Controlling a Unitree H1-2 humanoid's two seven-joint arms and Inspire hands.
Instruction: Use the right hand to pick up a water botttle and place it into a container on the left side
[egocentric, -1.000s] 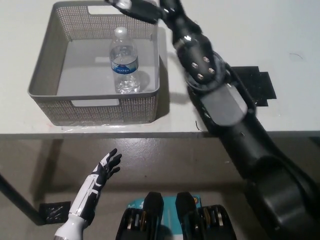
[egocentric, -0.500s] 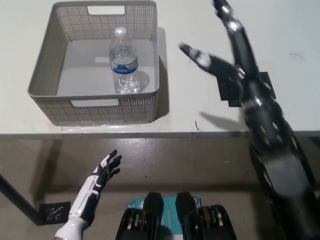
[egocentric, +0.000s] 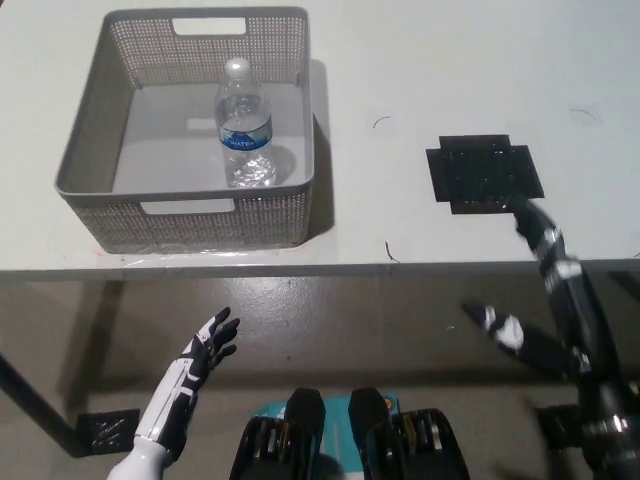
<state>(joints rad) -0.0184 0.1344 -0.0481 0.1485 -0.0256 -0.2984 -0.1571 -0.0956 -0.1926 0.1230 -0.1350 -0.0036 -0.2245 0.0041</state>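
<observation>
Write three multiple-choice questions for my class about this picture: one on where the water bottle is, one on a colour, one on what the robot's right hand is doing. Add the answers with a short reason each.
1. Where is the water bottle?
A. Standing inside the basket
B. Lying on the black mat
C. On the floor

2. What colour is the flat mat on the table?
A. Red
B. Black
C. Yellow

3. What is the right hand doing?
A. Gripping the bottle
B. Pressing on the basket
C. Holding nothing, at the table's front edge

Answers:
1 A, the bottle is upright between the basket's walls.
2 B, the mat is dark against the pale table.
3 C, its fingers are spread and nothing is in them; the left hand also hangs open below the table.
</observation>
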